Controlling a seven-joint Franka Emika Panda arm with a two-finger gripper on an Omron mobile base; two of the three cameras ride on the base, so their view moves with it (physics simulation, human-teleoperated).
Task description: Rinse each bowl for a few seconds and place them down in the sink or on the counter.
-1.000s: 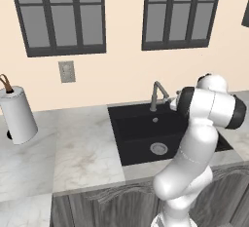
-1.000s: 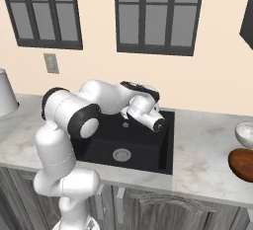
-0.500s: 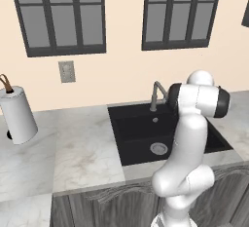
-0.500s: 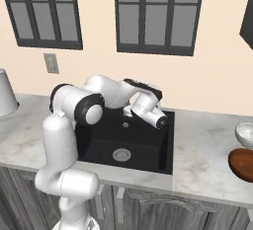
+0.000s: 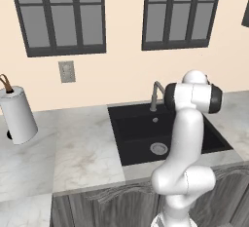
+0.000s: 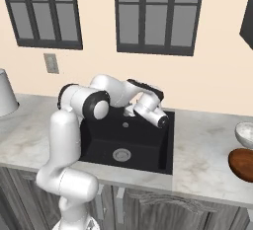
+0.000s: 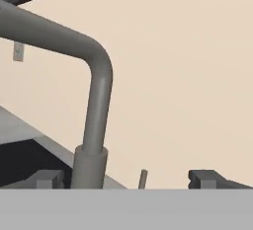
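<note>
A reddish-brown bowl [image 6: 241, 163] sits on the counter [image 6: 200, 150] at the right edge of the right base view, cut off by the frame. The black sink [image 6: 148, 147] [image 5: 136, 133] holds nothing but its silver drain [image 6: 121, 154]. My arm reaches over the back of the sink, with the wrist [image 6: 150, 106] beside the grey gooseneck tap [image 5: 155, 93]. In the hand view the tap [image 7: 96, 105] stands close ahead, left of centre. My gripper [image 7: 126, 179] is open, with nothing between its fingertips [image 7: 207, 178], and faces the cream wall.
A pale grey-white bowl [image 6: 245, 133] stands just behind the reddish-brown one. A white paper-towel roll [image 5: 17, 115] is on the counter [image 5: 82, 153] far to the left. A small tap lever [image 7: 143, 178] rises between the fingertips. Windows line the wall above.
The arm has folded back and swung the hand up towards the tap at the sink's rear. The jaws have stayed open. The bowls have not moved.
</note>
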